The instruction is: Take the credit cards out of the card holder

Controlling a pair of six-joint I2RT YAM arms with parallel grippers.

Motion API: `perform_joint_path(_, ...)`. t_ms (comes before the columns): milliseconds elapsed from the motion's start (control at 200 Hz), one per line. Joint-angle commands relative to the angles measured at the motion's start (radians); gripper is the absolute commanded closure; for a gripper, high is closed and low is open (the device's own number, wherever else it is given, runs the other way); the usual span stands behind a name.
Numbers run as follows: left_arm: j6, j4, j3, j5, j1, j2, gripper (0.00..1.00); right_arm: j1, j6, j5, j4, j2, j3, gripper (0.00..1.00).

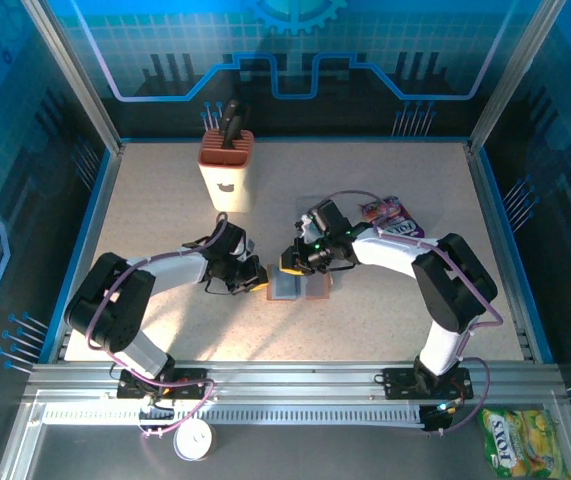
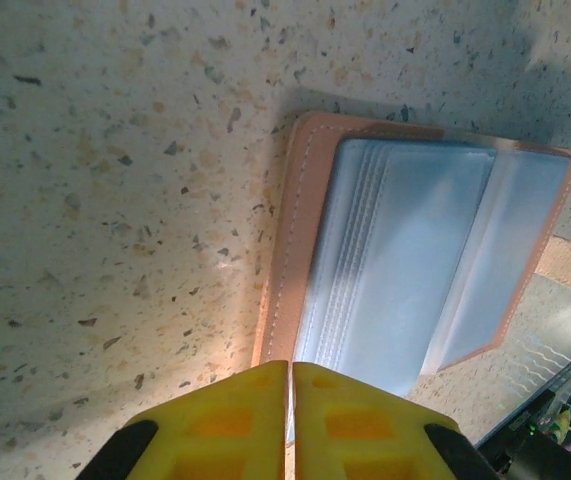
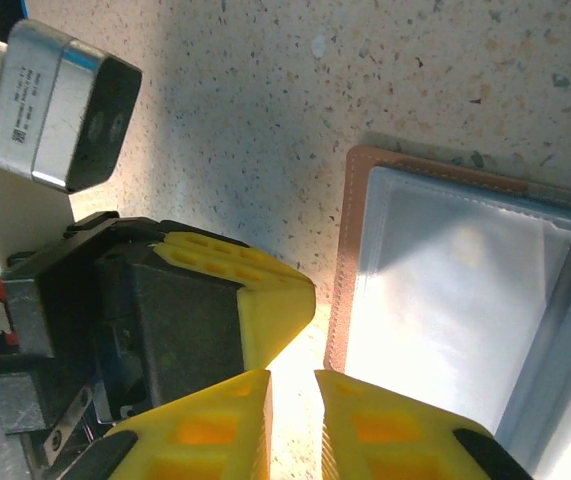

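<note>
My left jaws (image 2: 292, 368) are pressed together with only a hairline seam between the yellow fingers. The card holder (image 2: 405, 270) meets their tips at its 6 o'clock edge in the left wrist view, and I cannot tell whether a sleeve is pinched there. My right jaws (image 3: 293, 375) stand a narrow slit apart with bare speckled counter showing through the gap, so they hold nothing. They hang just off the holder's brown stitched border.

The holder lies open and flat, with stacked blue-grey sleeves facing up. I cannot tell whether any cards sit in them. In the right wrist view, the left arm's yellow fingertip sits at 9 o'clock of the holder, just beside its border.

From the top camera, the holder rests near the middle of the counter (image 1: 165, 220). The left jaws are at its 9 o'clock and the right jaws at its 11 o'clock. A purple packet (image 1: 390, 213) lies at 2 o'clock from the holder, and a cream block with an orange top (image 1: 226, 165) stands at 11 o'clock, well apart.
</note>
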Motion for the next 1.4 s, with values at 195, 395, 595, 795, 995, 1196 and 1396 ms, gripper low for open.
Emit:
perform_joint_path(195,0.0,0.001,0.024,0.018,0.002,0.015,0.9,0.006,-0.014,-0.011,0.0,0.027,-0.022,0.78)
perform_joint_path(395,-0.004,-0.002,0.029,0.001,-0.005,0.019,0.9,0.002,-0.033,-0.002,-0.036,0.034,-0.009,0.76)
perform_joint_path(595,-0.005,0.003,0.045,0.024,-0.008,0.035,0.92,-0.002,-0.041,0.0,-0.054,0.038,-0.009,0.76)
perform_joint_path(795,-0.005,0.007,0.05,0.035,-0.009,0.05,0.93,-0.006,-0.043,-0.001,-0.057,0.044,-0.007,0.78)
perform_joint_path(995,-0.001,0.011,0.033,0.038,-0.012,0.062,0.94,-0.01,-0.047,0.0,-0.064,0.053,-0.001,0.78)
perform_joint_path(1196,0.002,-0.015,0.041,0.022,-0.011,0.084,0.94,-0.011,-0.045,0.006,-0.07,0.054,-0.006,0.77)
perform_joint_path(1396,0.01,-0.038,0.041,0.003,-0.011,0.098,0.94,-0.011,-0.052,0.012,-0.08,0.064,-0.011,0.76)
